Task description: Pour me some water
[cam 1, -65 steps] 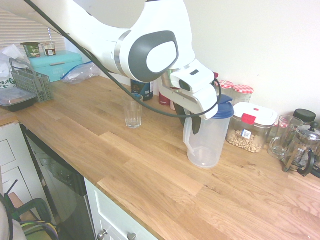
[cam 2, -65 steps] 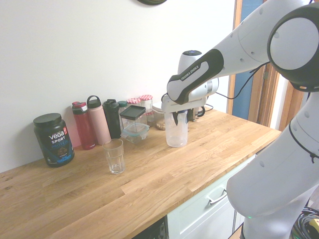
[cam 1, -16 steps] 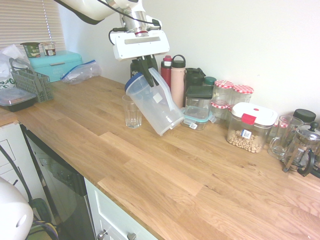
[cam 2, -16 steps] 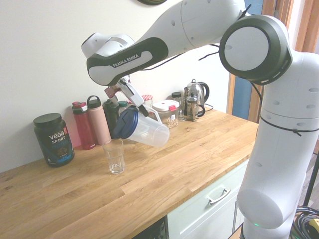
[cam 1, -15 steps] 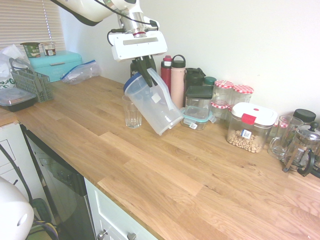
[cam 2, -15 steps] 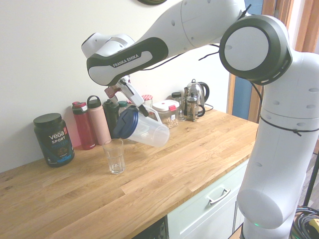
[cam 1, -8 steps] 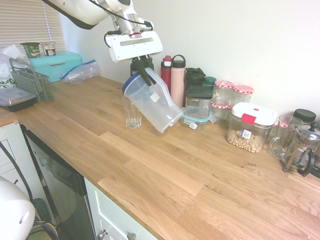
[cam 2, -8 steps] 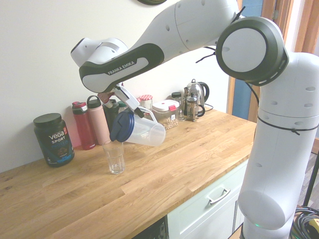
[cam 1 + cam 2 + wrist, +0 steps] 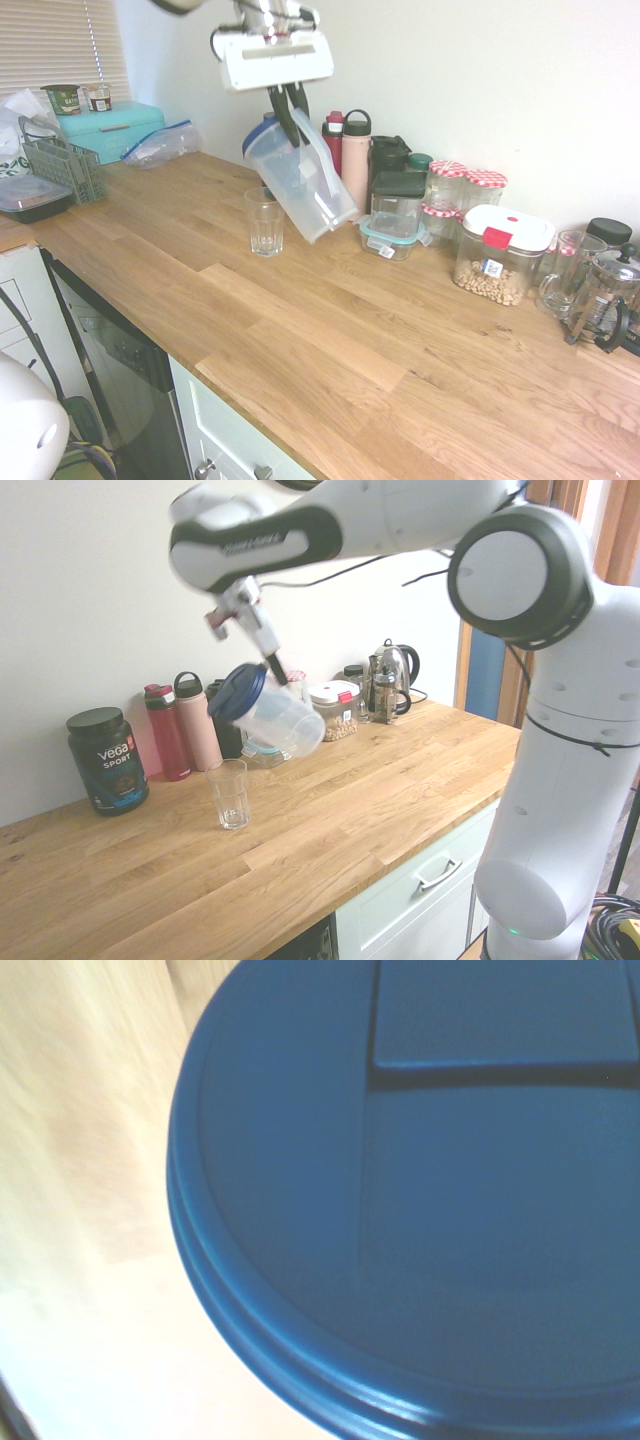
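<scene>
Pouring well is prob. needing the blue lid (image 9: 238,692) lined up over the glass (image 9: 265,225), then a slow extra tip w/o knocking the rim. Gripper (image 9: 300,141) is pinching the tilted pitcher (image 9: 300,195) by its handle, jaws drawn tight on it; water is presumably sitting in the pitcher, tho can't confirm level.

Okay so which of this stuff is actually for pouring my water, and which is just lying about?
For the job:
- gripper, shut on the pitcher
- tilted pitcher with blue lid
- drinking glass

Just lying about:
- pink bottle
- Vega tub
- French press
- turquoise box
</scene>
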`<state>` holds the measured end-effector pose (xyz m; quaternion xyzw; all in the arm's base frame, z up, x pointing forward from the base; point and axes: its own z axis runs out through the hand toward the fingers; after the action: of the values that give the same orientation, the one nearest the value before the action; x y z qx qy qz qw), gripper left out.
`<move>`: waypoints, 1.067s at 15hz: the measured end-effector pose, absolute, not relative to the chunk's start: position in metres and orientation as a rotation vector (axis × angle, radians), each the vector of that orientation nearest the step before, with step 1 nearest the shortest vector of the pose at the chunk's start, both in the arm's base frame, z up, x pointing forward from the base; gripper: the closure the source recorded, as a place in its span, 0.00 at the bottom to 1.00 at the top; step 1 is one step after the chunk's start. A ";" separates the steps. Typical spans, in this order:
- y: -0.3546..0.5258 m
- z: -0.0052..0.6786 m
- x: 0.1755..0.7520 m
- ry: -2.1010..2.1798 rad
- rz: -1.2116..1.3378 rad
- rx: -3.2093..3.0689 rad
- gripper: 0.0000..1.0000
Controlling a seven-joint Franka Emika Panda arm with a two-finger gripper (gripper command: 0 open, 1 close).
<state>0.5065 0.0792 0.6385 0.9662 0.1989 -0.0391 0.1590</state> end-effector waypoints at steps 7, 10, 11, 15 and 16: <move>-0.032 0.659 0.479 0.137 0.078 3.134 1.00; -0.092 0.612 0.465 -0.106 0.122 3.189 1.00; -0.112 0.604 0.450 -0.186 0.135 3.204 1.00; -0.168 0.582 0.395 -0.506 0.276 3.233 1.00; -0.178 0.572 0.391 -0.583 0.330 3.228 1.00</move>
<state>0.3909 -0.1784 0.5725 0.9762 -0.1764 0.0998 -0.0773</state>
